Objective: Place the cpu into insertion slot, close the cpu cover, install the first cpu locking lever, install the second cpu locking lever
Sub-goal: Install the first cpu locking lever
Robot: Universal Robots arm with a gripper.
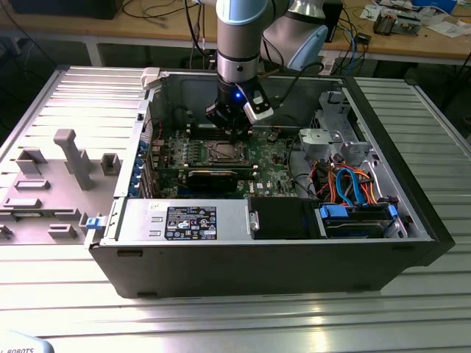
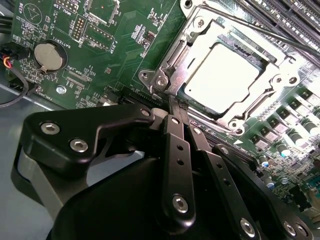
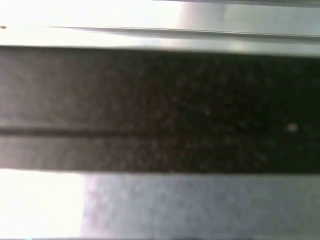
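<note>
Inside the open computer case point(image 1: 412, 220), my gripper point(image 1: 234, 136) hangs just over the insertion slot point(image 1: 223, 151) on the green board. In the second wrist view the cpu point(image 2: 222, 75) lies flat in the slot, its silvery top bright. The cpu cover point(image 2: 192, 37) lies down around it as a metal frame. A thin locking lever point(image 2: 260, 31) runs along one side of the socket. My gripper point(image 2: 173, 100) is shut, its black fingers point(image 2: 177, 145) pressed together. Their tips rest at the socket's corner beside a hooked lever end point(image 2: 165, 82). Nothing shows between them.
A long black expansion card point(image 1: 213, 176) lies just in front of the socket, memory slots point(image 2: 285, 20) beside it, a coin battery point(image 2: 50, 54) on the board. The power supply point(image 1: 184, 220), drive cage with blue and orange cables point(image 1: 353, 184) and case walls hem it in. A grey fixture point(image 1: 66, 162) stands outside.
</note>
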